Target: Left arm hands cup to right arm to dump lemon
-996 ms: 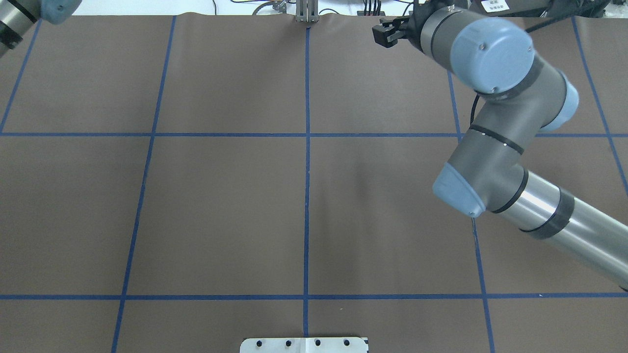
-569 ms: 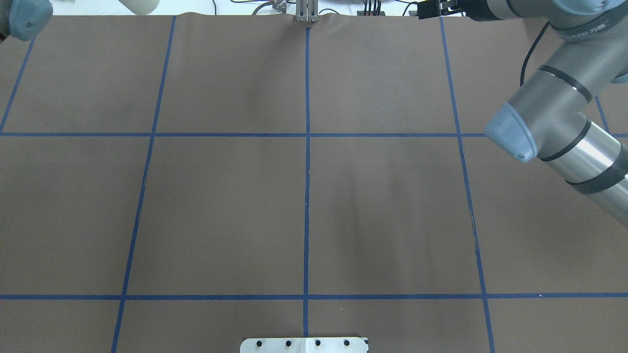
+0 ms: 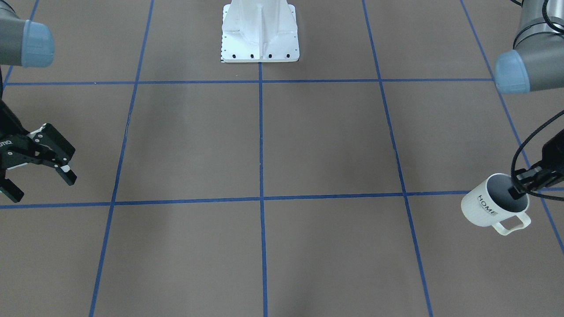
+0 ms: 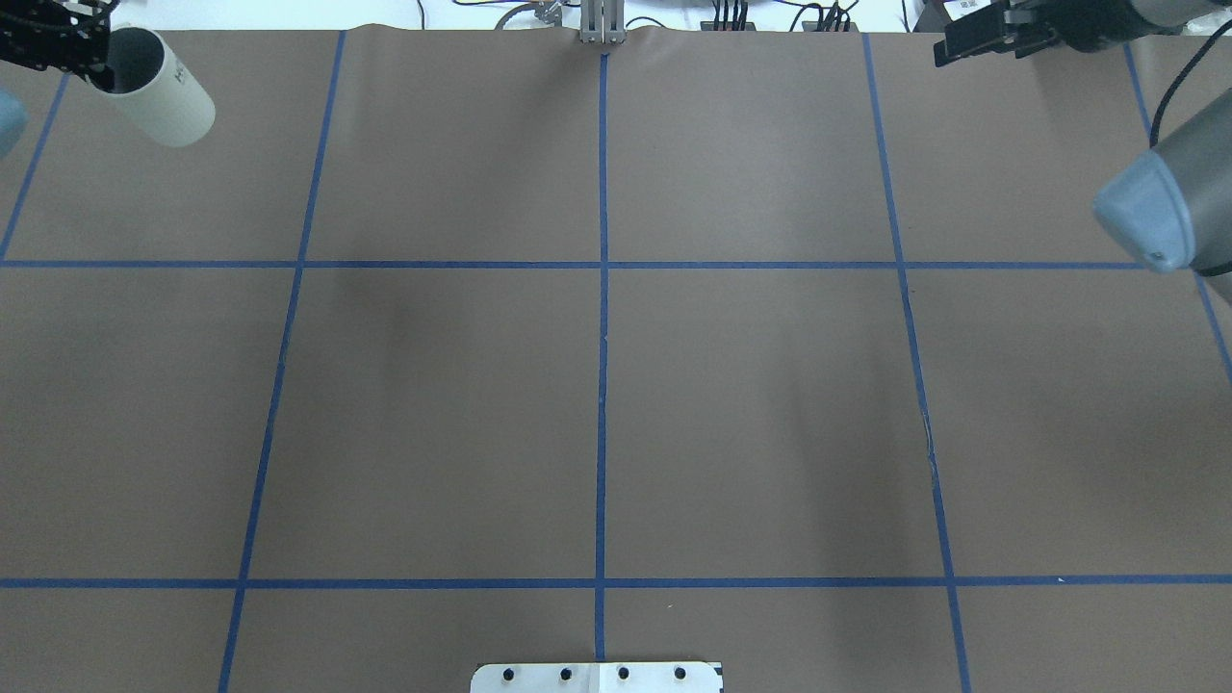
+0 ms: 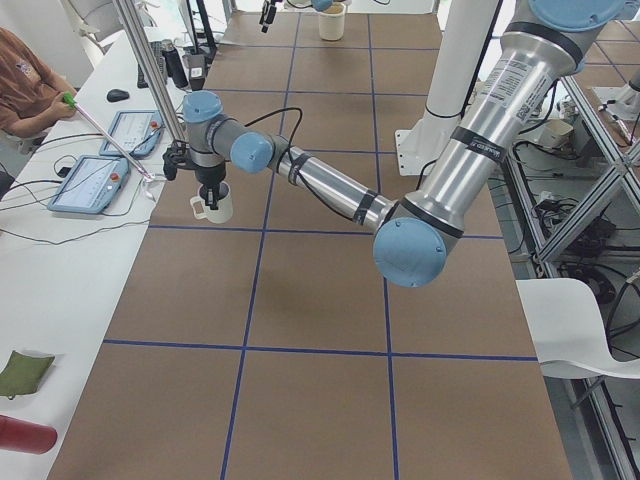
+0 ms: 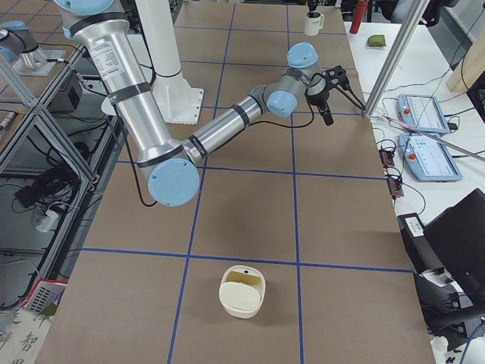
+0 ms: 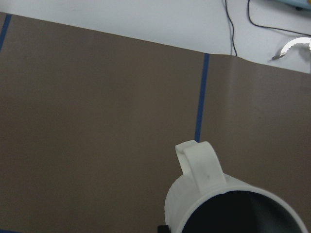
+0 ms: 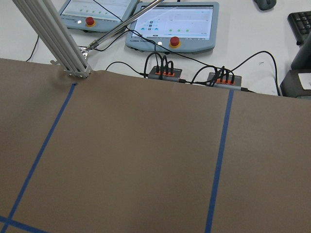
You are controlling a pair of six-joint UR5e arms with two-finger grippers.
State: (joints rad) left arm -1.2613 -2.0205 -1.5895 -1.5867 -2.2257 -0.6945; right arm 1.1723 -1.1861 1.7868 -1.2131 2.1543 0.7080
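The cream-white cup (image 3: 487,207) with black "HOME" lettering hangs tilted at the table's far left corner, handle toward the operators' side. My left gripper (image 3: 522,185) is shut on its rim, one finger inside the grey mouth. The cup also shows in the overhead view (image 4: 168,106), the exterior left view (image 5: 216,206) and the left wrist view (image 7: 218,204). No lemon shows; what I see of the cup's inside is bare grey. My right gripper (image 3: 42,185) is open and empty at the far right edge, also in the overhead view (image 4: 972,43).
The white robot base plate (image 3: 260,39) stands at the near middle. A cream container (image 6: 242,292) sits at the table's right end. Teach pendants (image 8: 170,24), cables and an aluminium post (image 8: 48,36) lie past the far edge. A person (image 5: 25,90) sits there.
My left gripper has brought the cup into the overhead view's top left corner. My right arm has swung to the right, and its gripper has moved right along the far edge.
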